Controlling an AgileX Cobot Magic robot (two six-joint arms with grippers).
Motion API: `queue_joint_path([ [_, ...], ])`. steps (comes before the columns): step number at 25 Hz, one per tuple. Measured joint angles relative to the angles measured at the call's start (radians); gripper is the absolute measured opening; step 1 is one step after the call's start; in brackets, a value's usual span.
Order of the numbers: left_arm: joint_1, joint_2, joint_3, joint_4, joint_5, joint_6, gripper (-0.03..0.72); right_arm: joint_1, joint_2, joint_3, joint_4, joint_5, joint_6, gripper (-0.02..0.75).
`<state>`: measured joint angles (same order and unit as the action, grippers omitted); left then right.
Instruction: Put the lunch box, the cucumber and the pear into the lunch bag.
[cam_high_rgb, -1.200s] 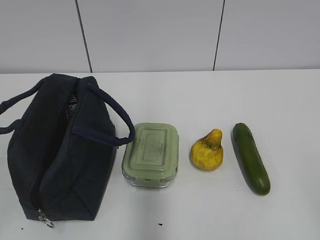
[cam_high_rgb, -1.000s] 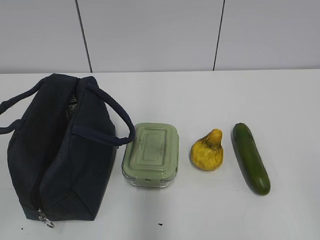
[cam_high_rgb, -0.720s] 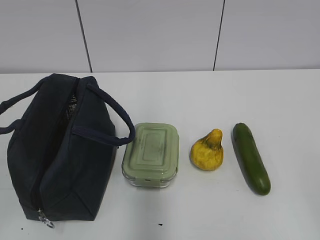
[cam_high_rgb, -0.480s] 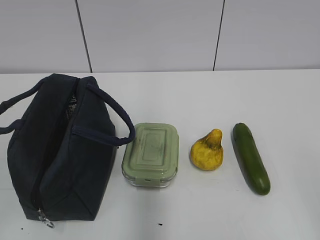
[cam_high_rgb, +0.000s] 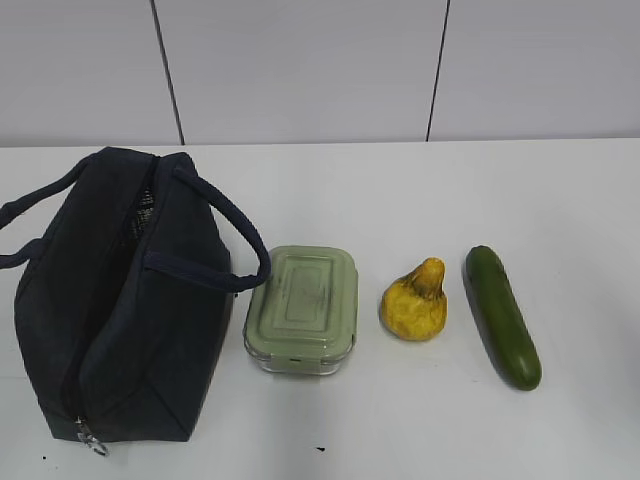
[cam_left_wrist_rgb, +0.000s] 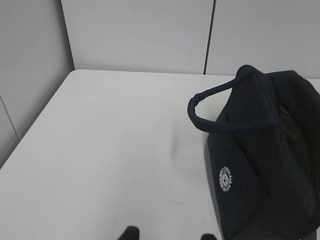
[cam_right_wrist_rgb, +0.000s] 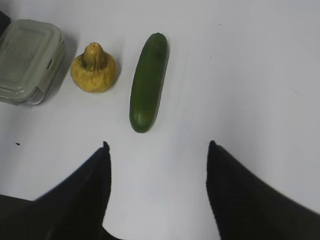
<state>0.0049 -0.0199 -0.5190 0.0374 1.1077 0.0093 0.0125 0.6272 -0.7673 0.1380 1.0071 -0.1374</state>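
Nothing packed yet. Lunch bag (cam_high_rgb: 120, 300) standing near the tabletop's left edge, zipper open along the top with the silver ring pull (cam_high_rgb: 93, 441) at the near end; two loop handles flopped outward. Lunch box (cam_high_rgb: 302, 308) just beside the bag's right flank, under one drooping handle. Pear (cam_high_rgb: 415, 303) next toward the right, neck pointing to the far edge. Cucumber (cam_high_rgb: 502, 316) nearest the right edge, lying lengthwise from far to near, close to the pear without touching.

Judged handling: bag soft and floppy, likely to collapse unless the mouth is held wide; best taken at the ring pull first, then at a handle. Lunch box rigid, smooth-walled, probably the heaviest item; best gripped across its narrow width at the sides. Pear lumpy and firm, waxy; best taken at the wide belly, not the neck. Cucumber stiff, slick, prone to rolling; best pinched across the middle.

Right end effector (cam_right_wrist_rgb: 157, 150) released, jaws spread wide, hovering over bare tabletop nearer the front edge than the cucumber's near tip, touching nothing. Left end effector (cam_left_wrist_rgb: 167, 233) only just visible as two dark tips, apart and apparently released, over bare tabletop to the left of the bag, holding nothing.
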Motion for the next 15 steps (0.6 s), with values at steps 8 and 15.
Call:
queue_joint_path([
  [8, 0.000, 0.000, 0.000, 0.000, 0.000, 0.000, 0.238, 0.000, 0.413, -0.275, 0.032, -0.009, -0.027, 0.514],
  [15, 0.000, 0.000, 0.000, 0.000, 0.000, 0.000, 0.238, 0.000, 0.673, -0.432, 0.072, -0.007, -0.037, 0.515],
])
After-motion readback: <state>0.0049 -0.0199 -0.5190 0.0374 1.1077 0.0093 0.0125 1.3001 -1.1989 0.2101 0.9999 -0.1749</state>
